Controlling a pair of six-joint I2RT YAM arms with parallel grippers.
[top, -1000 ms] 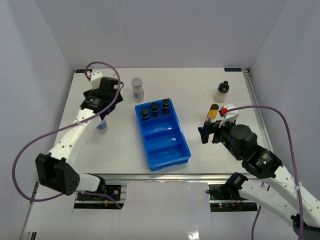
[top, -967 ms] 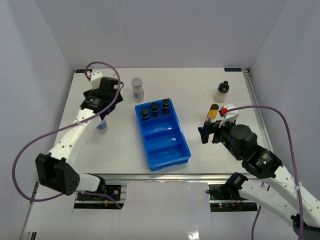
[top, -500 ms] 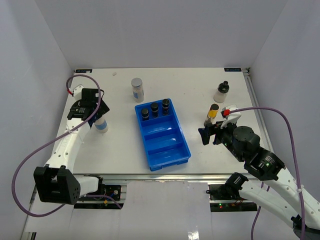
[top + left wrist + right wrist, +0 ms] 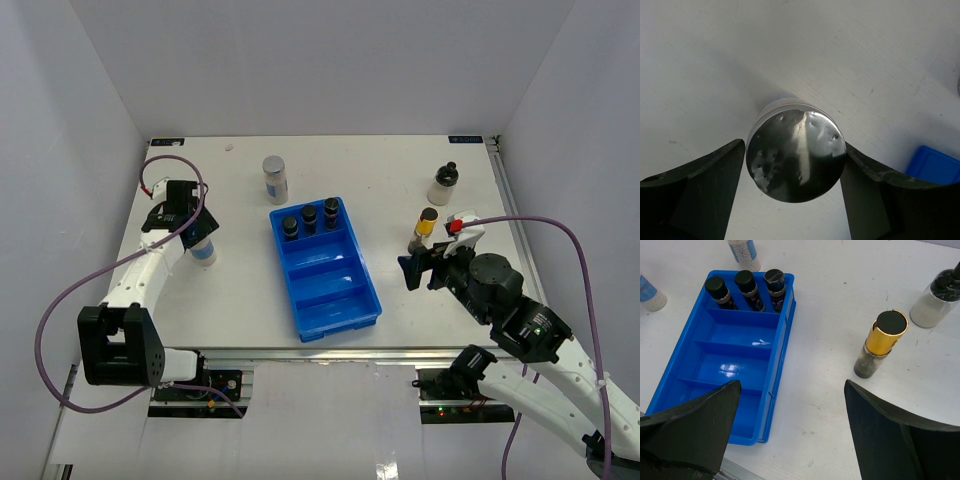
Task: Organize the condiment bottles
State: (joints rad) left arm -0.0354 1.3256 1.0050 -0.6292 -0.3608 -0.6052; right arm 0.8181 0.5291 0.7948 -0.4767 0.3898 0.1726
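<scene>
Blue tray (image 4: 330, 290), three dark jars (image 4: 309, 218); left gripper (image 4: 197, 236) flanking one silver-lidded jar (image 4: 796, 155), grip unclear; right gripper (image 4: 792, 387) spread.

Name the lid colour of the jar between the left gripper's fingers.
Shiny silver, on the round metal-lidded jar; it shows best in the left wrist view.

White arm links (image 4: 150, 268), black joints, purple cables (image 4: 530, 219), dark end effector fingers (image 4: 690, 430).

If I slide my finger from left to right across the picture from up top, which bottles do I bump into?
Near silver-lidded jar → far silver-lidded jar → left dark jar → middle dark jar → right dark jar (all three in the blue tray) → yellow bottle → whitish bottle.
</scene>
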